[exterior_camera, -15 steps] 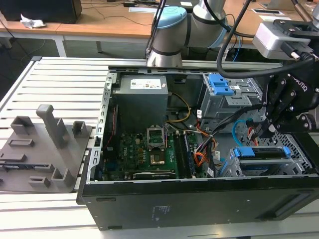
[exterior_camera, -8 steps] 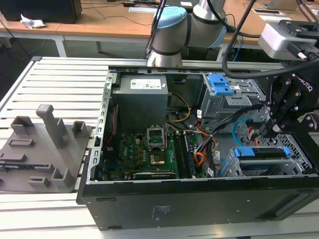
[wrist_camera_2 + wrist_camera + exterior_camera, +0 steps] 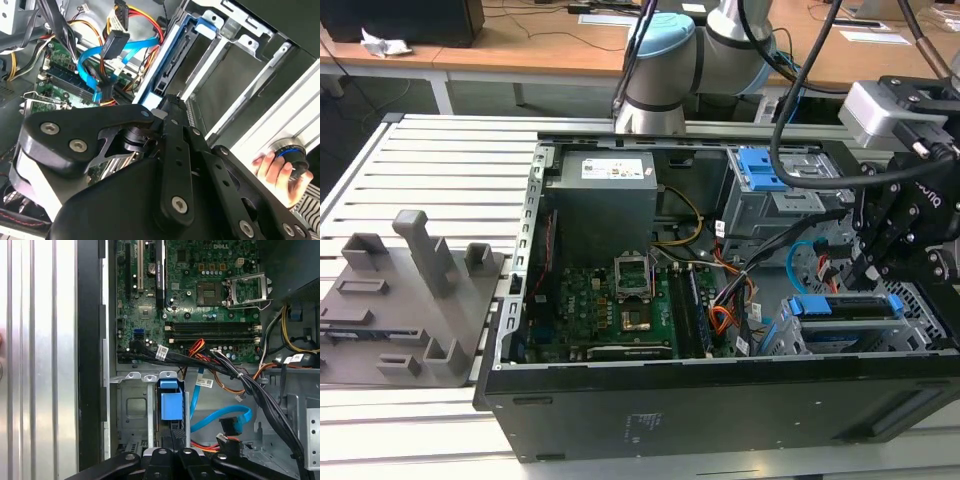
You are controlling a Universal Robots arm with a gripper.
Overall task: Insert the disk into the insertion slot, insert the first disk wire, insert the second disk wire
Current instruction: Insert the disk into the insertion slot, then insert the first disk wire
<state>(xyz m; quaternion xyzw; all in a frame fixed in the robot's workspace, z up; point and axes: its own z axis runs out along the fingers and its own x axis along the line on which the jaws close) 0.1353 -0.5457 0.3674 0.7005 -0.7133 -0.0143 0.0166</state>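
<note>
1. A table (image 3: 440, 170) of ribbed aluminium slats carries everything.
2. A black steel case (image 3: 720, 410) lies on it, side open, boxy and matt.
3. The arm (image 3: 660, 60), with smooth silver tubes and a pale blue cap, rises behind the case.
4. A grey moulded fixture (image 3: 400, 300) with blocky posts sits at the exterior view's left.
5. A green motherboard (image 3: 200, 305), studded with sockets and long dark memory slots, covers the case floor.
6. The slot (image 3: 131, 407), a low cage of bent grey sheet metal, occupies the case corner at the exterior view's right (image 3: 930, 300).
7. The gripper (image 3: 173, 437) has black bolted linkages and stands over the slot in the exterior view (image 3: 872, 272). Its jaws are drawn almost together, above the near end of the disk (image 3: 170, 102).
8. The disk (image 3: 170, 405), flat and framed in glossy blue plastic, stands between the slot's grey rails. How deep it sits cannot be told.
9. The second wire (image 3: 220, 415), a flat light-blue ribbon, curves in a loop beside the slot and lies apart from the disk.
10. The first wire (image 3: 140, 17), a bundle of thin red and orange strands, ends in a dark oblong plug (image 3: 114, 42) that hangs apart from the disk.
11. A hand (image 3: 272, 167) grips a round blue-ringed knob (image 3: 291, 156).
</note>
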